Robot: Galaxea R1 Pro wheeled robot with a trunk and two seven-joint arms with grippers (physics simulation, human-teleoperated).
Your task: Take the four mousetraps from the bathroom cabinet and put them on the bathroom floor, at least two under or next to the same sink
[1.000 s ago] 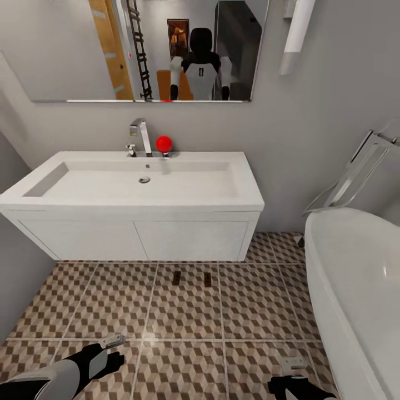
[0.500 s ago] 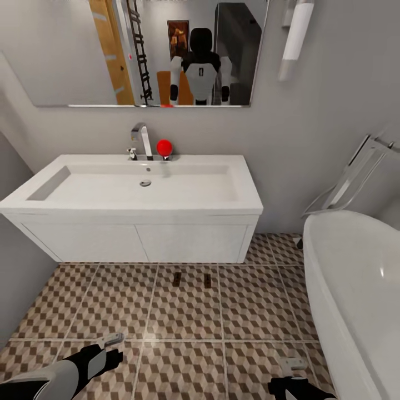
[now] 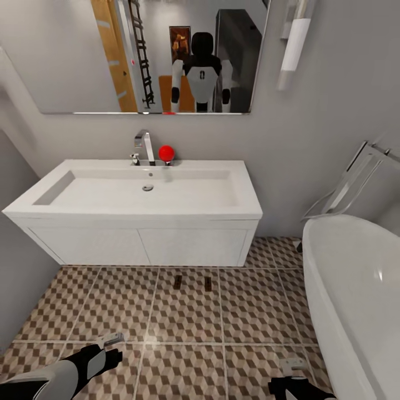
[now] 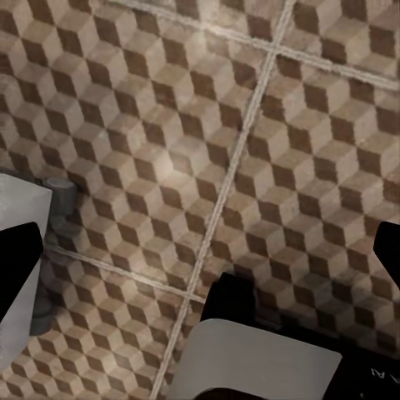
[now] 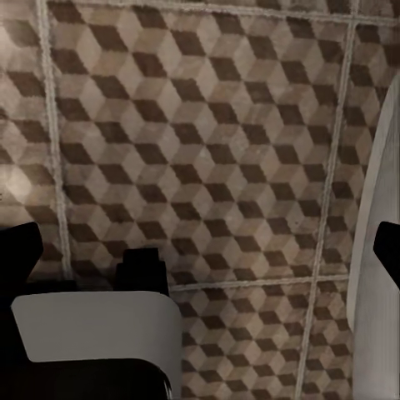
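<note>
From the head camera, the bathroom sink (image 3: 133, 194) stands straight ahead on its white two-door unit, chrome tap (image 3: 145, 145) at the back with a red ball (image 3: 166, 153) just right of it. On the bathroom floor (image 3: 89, 311), just in front of the unit and a little right of its middle, lie two mousetraps (image 3: 178, 281) side by side, the second one (image 3: 208, 282) close to the right of the first, apart from it. The white bathtub (image 3: 355, 289) fills the right side. The mirror (image 3: 72, 66) reflects the robot and an orange-brown cabinet behind it. The left gripper (image 3: 111, 340) and right gripper (image 3: 293, 366) hang low at the near edge; from here I cannot tell how their fingers stand.

In the left wrist camera, the dark fingertips (image 4: 20, 267) sit wide apart at the two edges with nothing between them, over patterned tile and pale grout.

In the right wrist camera, the fingers (image 5: 17, 250) are likewise spread and empty, above tile, with a white curved edge, probably the tub, at one side.

My reading: two traps are placed next to the sink, so that condition looks met. Two more would remain to be fetched from the cabinet.
</note>
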